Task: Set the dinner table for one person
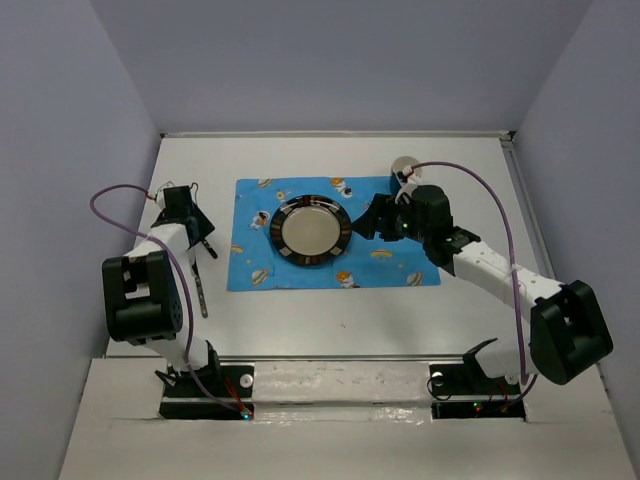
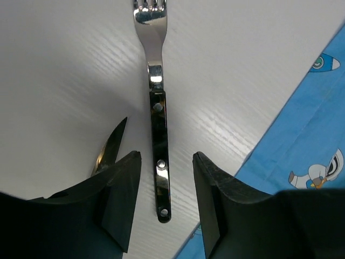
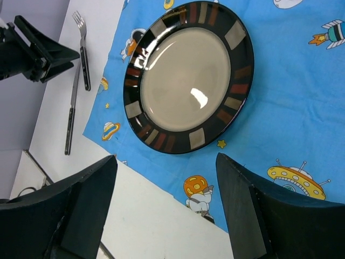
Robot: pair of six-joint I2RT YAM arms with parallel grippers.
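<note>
The white dinner table (image 1: 330,315) holds a blue cartoon-printed mat (image 1: 400,265) with a dark-rimmed plate (image 1: 312,231) on it. A fork (image 2: 156,108) lies flat on the table left of the mat, tines pointing away. My left gripper (image 2: 165,162) is open, its fingers on either side of the fork's handle and apart from it. A knife (image 1: 200,290) lies on the table nearer the front; its tip (image 2: 110,145) shows beside my left finger. My right gripper (image 3: 166,178) is open and empty above the mat's right part, beside the plate (image 3: 188,75).
A dark blue cup (image 1: 404,165) with a pale inside stands at the mat's far right corner, behind my right arm. The fork (image 3: 83,51) and knife (image 3: 71,108) also show in the right wrist view. Metal rails edge the table; grey walls enclose it.
</note>
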